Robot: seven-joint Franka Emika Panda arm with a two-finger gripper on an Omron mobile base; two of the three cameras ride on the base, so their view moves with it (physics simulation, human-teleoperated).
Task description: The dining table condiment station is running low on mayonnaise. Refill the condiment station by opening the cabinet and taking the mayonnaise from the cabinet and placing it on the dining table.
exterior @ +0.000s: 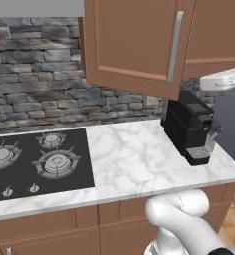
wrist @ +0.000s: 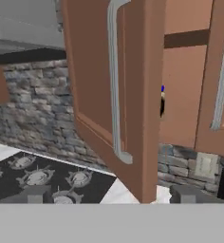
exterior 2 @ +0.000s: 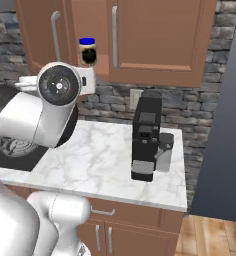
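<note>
black coffee machine (exterior: 190,126) near counter's right end | black stove (exterior: 37,162) at left end | stone wall (exterior: 35,74) behind

One black boxy coffee machine (exterior 2: 146,138) stands on the single white grey-veined marble counter (exterior: 134,159). Left of the coffee machine, set into the counter, is one black stove (exterior: 37,162); three round grey burners and two small knobs show on it in the left base view (its left end runs out of frame). Above the coffee machine hang two brown wooden cabinet doors, the wide one (exterior 2: 42,32) swung open and the narrower one (exterior 2: 157,37) closed, each with one silver bar handle. One blue-lidded jar (exterior 2: 87,51) sits in the gap between the doors.
</note>
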